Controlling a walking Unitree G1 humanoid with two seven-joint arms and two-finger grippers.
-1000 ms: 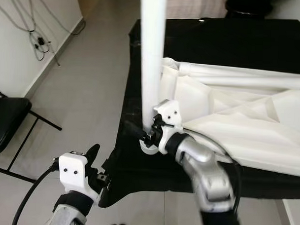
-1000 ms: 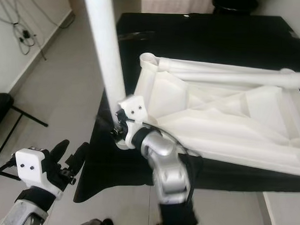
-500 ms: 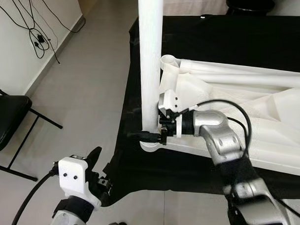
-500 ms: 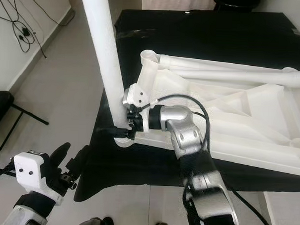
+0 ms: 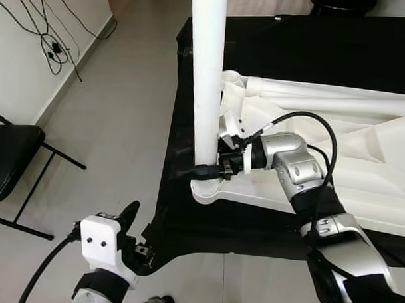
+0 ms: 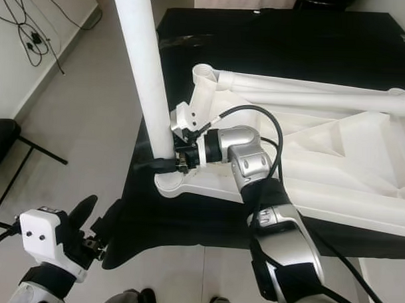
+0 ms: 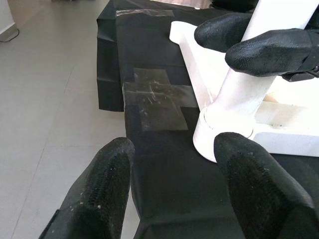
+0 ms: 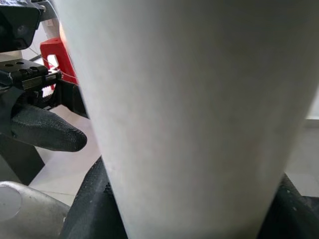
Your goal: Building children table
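An upturned white plastic table [image 5: 362, 164] lies on a black-covered table [image 5: 312, 49]. A white leg [image 5: 208, 78] stands upright in the socket [image 5: 204, 190] at its near-left corner. My right gripper [image 5: 207, 169] is shut on the leg's base, one black finger on each side, just above the socket. In the right wrist view the leg [image 8: 189, 114] is very close. Two more white legs [image 6: 311, 89] lie along the tabletop's far edge. My left gripper [image 7: 172, 184] hangs open and empty, low in front of the table's near-left corner, facing the socket [image 7: 219, 139].
A black folding chair [image 5: 9, 158] stands on the grey floor at the left. Cables [image 5: 53, 50] hang on the left wall. Clear tape patches [image 7: 157, 97] hold the black cover. A red stool [image 8: 57, 55] is behind my left arm.
My right arm has stretched out and swung right, and its gripper has turned round the leg's base. The leg still stands upright. My left gripper has shifted slightly.
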